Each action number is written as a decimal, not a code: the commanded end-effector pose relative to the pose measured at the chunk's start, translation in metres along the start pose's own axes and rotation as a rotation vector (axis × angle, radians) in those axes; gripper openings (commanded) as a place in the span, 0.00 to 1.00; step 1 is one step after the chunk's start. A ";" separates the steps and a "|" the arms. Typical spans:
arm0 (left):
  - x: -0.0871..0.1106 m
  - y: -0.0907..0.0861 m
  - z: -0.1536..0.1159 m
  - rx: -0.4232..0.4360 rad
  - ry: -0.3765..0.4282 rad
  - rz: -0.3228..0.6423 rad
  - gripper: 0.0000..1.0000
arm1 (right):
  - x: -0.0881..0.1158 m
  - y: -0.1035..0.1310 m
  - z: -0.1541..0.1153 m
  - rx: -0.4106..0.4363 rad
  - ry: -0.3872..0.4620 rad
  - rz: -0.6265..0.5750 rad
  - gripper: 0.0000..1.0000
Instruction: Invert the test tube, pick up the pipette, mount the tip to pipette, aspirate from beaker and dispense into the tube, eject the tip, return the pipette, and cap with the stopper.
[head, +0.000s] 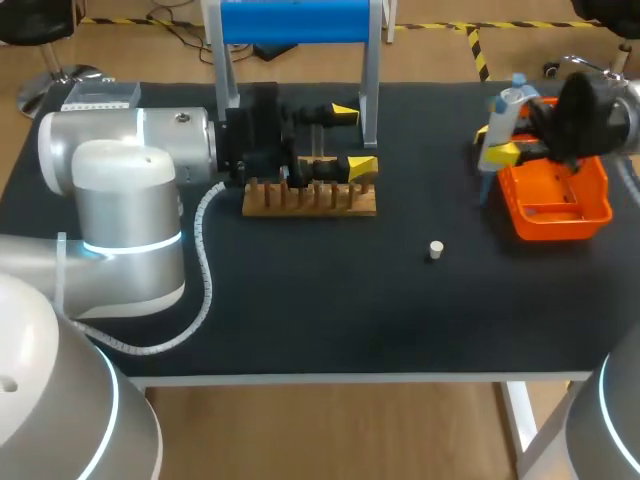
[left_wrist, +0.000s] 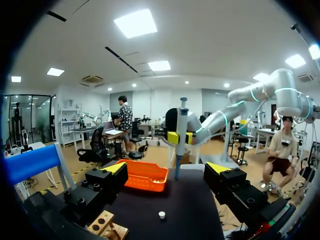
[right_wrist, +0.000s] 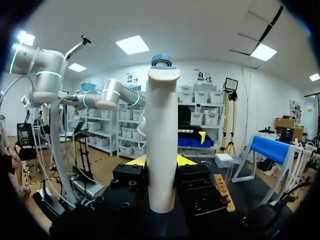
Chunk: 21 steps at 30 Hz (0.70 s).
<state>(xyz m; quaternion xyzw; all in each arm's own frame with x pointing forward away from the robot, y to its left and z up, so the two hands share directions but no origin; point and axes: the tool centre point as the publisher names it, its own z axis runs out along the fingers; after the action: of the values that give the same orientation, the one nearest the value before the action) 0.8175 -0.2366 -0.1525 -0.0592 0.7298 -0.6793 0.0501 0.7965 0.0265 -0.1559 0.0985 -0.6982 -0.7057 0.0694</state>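
So the right gripper is clamped on the pipette, one yellow fingertip pressed on either side of the white body. It's holding it roughly upright at the far right of the table, right by the left end of the orange tray. From the left wrist view the pipette's thin lower end hangs just past the tray's edge, but I can't tell if it's actually over the tray or only beside it. The left gripper has its fingers spread wide with nothing touching them, and it sits high above the wooden rack, which has a row of slots along its top. Right behind that is a stand with a blue roller, and its legs come down on both sides of the left gripper, so it's pretty crowded back there. A white coiled cable loops off the left arm down onto the black tabletop. The little white stopper stands on its own out in the open between the rack and the tray, well apart from both grippers. I can't make out a test tube or a beaker in any of the views. The inside of the tray is partly hidden by the right gripper.
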 end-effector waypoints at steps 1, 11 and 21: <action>0.000 0.000 0.000 -0.001 0.002 0.000 1.00 | 0.004 0.002 0.010 0.005 -0.075 0.000 0.00; 0.000 0.000 0.000 -0.001 0.002 0.000 1.00 | 0.004 0.002 0.010 0.005 -0.075 0.000 0.00; 0.000 0.000 0.000 -0.001 0.002 0.000 1.00 | 0.005 -0.003 0.039 0.015 -0.072 0.010 0.00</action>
<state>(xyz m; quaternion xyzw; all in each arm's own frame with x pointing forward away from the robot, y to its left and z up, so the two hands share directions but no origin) 0.8175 -0.2366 -0.1524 -0.0591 0.7299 -0.6792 0.0500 0.7856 0.0443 -0.1577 0.0749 -0.7049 -0.7035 0.0513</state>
